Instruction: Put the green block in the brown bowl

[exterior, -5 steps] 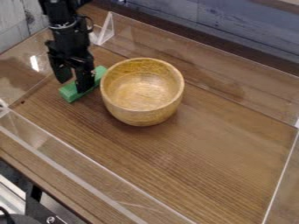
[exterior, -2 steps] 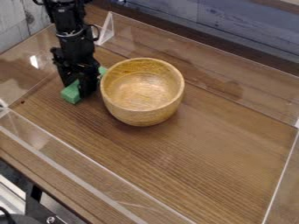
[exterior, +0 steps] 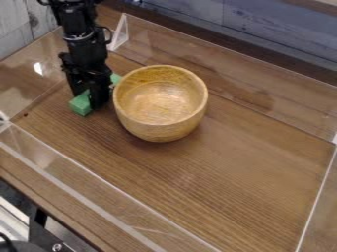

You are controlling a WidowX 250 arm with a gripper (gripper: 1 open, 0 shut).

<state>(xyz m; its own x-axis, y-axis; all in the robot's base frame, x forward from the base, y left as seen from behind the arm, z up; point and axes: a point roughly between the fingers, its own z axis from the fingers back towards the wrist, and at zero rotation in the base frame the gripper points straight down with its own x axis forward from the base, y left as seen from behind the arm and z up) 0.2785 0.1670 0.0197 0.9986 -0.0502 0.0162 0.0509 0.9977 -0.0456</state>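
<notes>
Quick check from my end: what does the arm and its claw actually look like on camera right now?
The arm is mostly black, a slim, blocky column entering from the top left. Its claw is also black, with a boxy body and two straight parallel fingers. A light band and a looping cable can be made out on the upper arm.

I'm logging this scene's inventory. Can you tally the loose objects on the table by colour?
Green: 1, the green block, under the gripper
Brown: 1, the brown bowl
Total: 2
</notes>
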